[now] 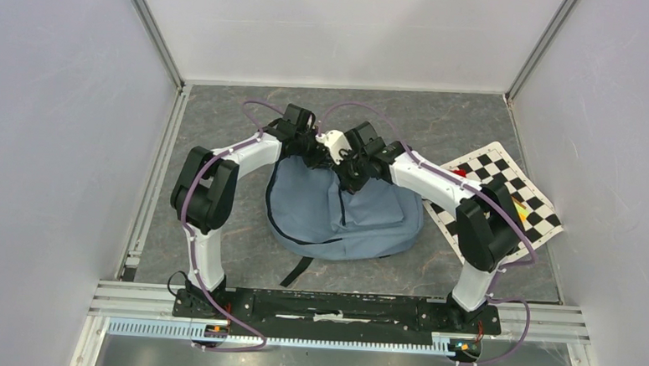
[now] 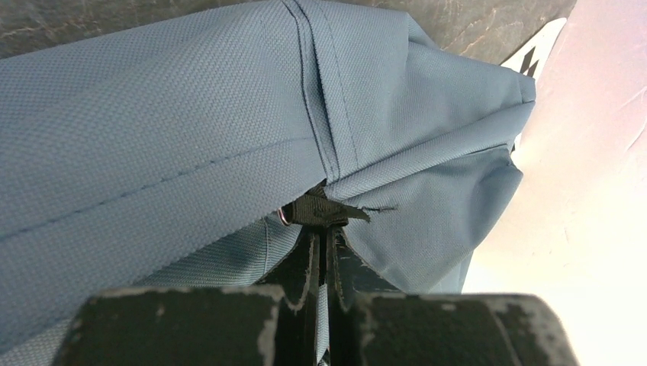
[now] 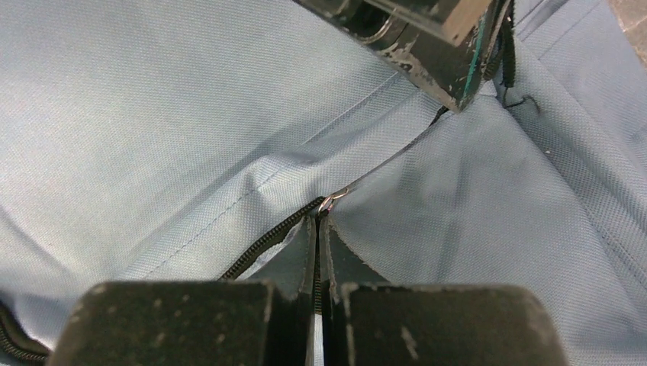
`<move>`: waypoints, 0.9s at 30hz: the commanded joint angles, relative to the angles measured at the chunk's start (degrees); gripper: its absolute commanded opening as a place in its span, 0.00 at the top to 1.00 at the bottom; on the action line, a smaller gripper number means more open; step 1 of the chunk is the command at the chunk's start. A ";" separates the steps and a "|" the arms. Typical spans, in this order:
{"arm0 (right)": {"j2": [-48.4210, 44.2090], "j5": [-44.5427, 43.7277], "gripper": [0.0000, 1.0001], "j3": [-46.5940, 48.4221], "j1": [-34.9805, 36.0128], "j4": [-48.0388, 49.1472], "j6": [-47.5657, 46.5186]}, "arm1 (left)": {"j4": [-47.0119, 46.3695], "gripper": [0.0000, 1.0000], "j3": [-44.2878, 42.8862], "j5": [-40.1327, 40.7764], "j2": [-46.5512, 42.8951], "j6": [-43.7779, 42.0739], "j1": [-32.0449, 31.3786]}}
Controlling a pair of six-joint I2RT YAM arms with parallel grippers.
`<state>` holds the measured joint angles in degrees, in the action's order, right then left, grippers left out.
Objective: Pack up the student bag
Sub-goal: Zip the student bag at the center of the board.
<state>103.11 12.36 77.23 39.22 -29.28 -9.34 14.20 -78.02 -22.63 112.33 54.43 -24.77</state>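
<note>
Far end of the student bag — beneath left arm and right arm (overhead view)

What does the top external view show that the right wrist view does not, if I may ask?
Only top external: the whole student bag, its loose black strap and the checkerboard. Only right wrist: the zipper teeth and a metal ring at the tips of the shut right gripper. Both: the grey-blue fabric, with the left gripper close beside the right one.
</note>
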 commanded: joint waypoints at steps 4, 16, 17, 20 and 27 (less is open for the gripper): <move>-3.61 10.42 1.00 -0.14 0.67 -16.73 1.83 | -6.93 0.98 -1.13 0.22 -3.52 1.73 1.73; -7.67 13.83 1.00 -0.32 0.76 -24.28 2.97 | -10.93 0.98 -2.29 -0.04 -2.84 2.08 4.04; -8.06 13.60 1.00 -0.18 0.76 -24.91 3.14 | -11.19 0.98 -2.50 -0.13 -2.75 2.04 4.12; -9.52 12.21 1.00 0.50 0.73 -25.43 3.77 | -11.74 0.98 -2.86 -0.80 -2.39 1.53 4.30; -10.12 12.96 1.00 3.01 0.87 -24.82 6.51 | -8.71 0.96 -3.21 -0.45 -4.12 -4.35 4.30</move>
<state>97.06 17.12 78.56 38.46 -38.76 -7.18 13.23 -77.91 -30.46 112.09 54.06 -23.83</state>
